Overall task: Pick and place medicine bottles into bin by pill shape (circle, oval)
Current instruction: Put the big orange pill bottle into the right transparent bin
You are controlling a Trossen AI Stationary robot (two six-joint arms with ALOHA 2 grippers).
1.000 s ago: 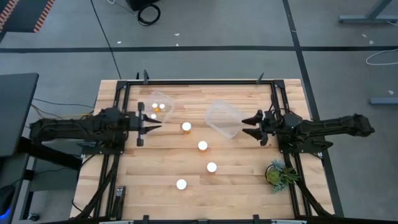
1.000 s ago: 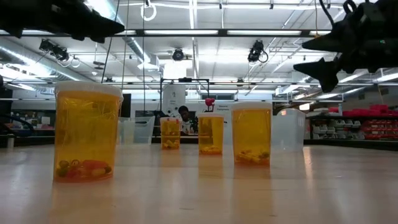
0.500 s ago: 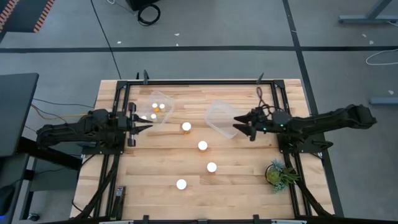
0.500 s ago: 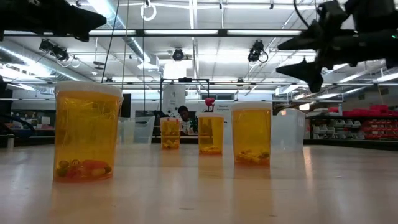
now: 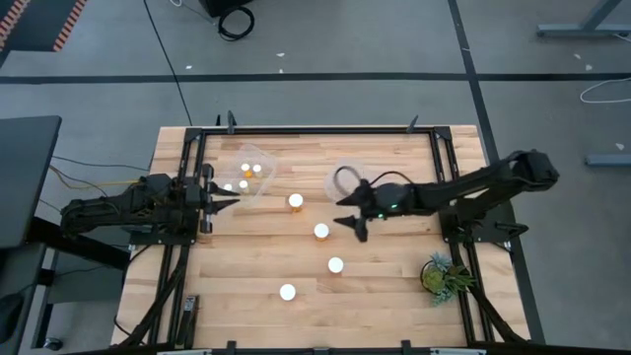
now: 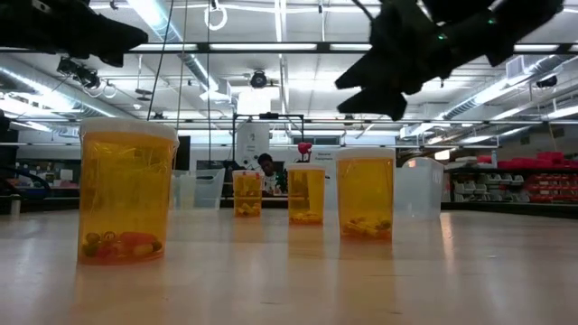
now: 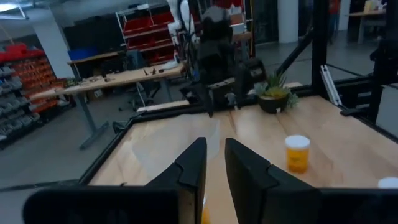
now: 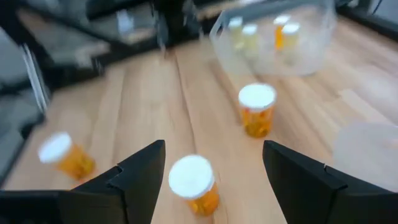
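Four bottles (image 5: 321, 231) stand well apart on the table (image 5: 394, 286) (open lanes between); bins (image 5: 254, 166) crowd the far side.

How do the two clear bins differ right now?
Left bin holds four bottles; right bin shows none inside. The right arm stretches across the right bin, its open tool past it near a loose bottle; nothing covers the left bin, with the left tool beside it. Both are clear plastic, on the table's far half.

Orange medicine bottles (image 5: 321, 231) with white caps on a tan wooden table (image 5: 394, 286).
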